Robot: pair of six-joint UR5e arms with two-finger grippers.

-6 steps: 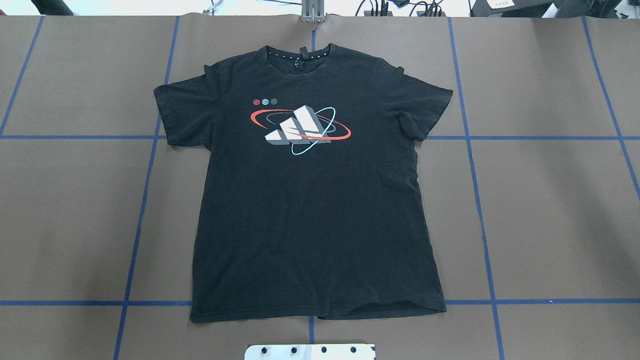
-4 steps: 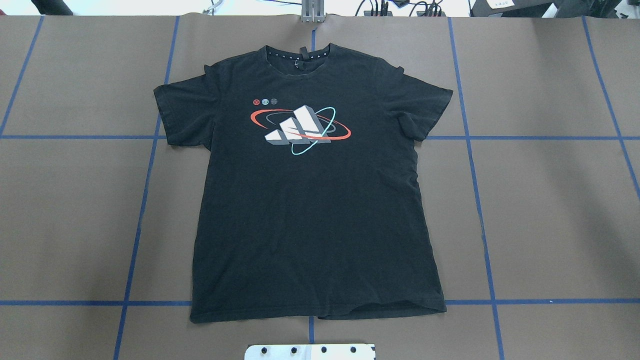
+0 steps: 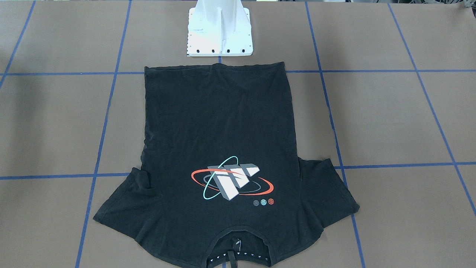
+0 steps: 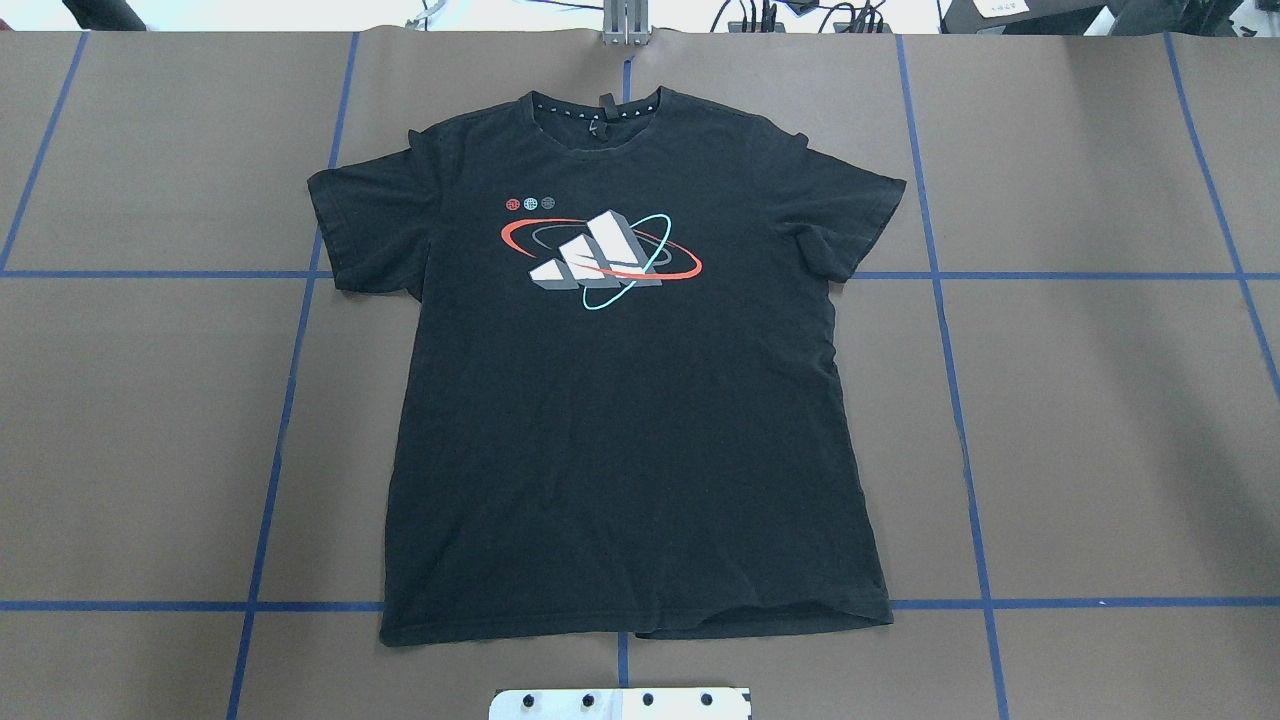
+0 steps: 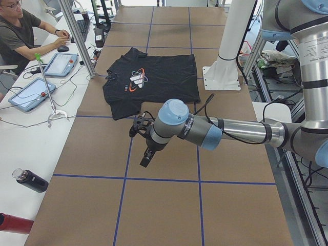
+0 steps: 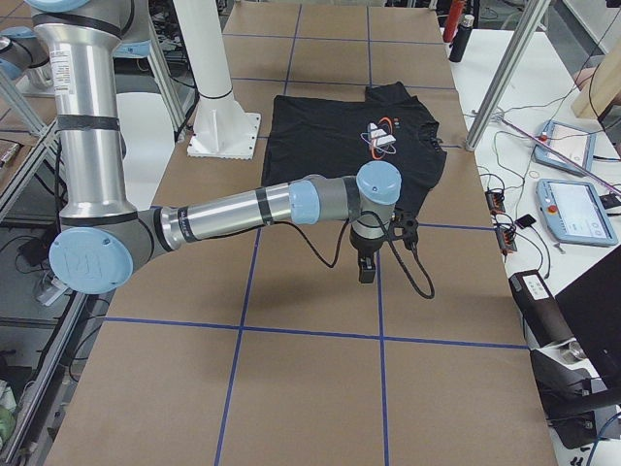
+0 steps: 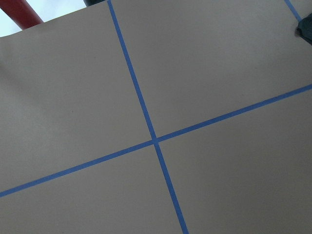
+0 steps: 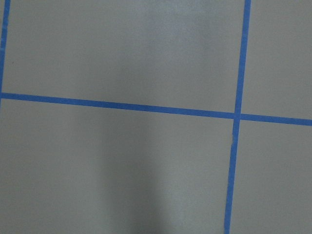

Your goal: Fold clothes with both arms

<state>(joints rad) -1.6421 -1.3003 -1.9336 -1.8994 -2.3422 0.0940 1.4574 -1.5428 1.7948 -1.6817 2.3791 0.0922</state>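
You have the left gripper [image 5: 146,156] pointing down over bare covering, apart from the shirt's nearer sleeve. Only a side view shows it, so I cannot tell how far it is open, but it holds nothing.

The black T-shirt [image 4: 630,420] lies flat and face up at mid-table. It is a matte knit, lightly puckered at the hem, with its collar [image 4: 600,110] away from the robot. Its print [image 4: 600,260] shows white-grey blocks ringed by red and teal ellipses.

The brown paper table covering [image 4: 1100,420] carries a grid of blue tape lines [image 4: 290,380], and the shirt overlaps several of them. The white pedestal base [image 3: 219,33] stands just beyond the hem.

The right gripper [image 6: 366,267] hangs over bare covering off the other sleeve, and I cannot tell its opening either.
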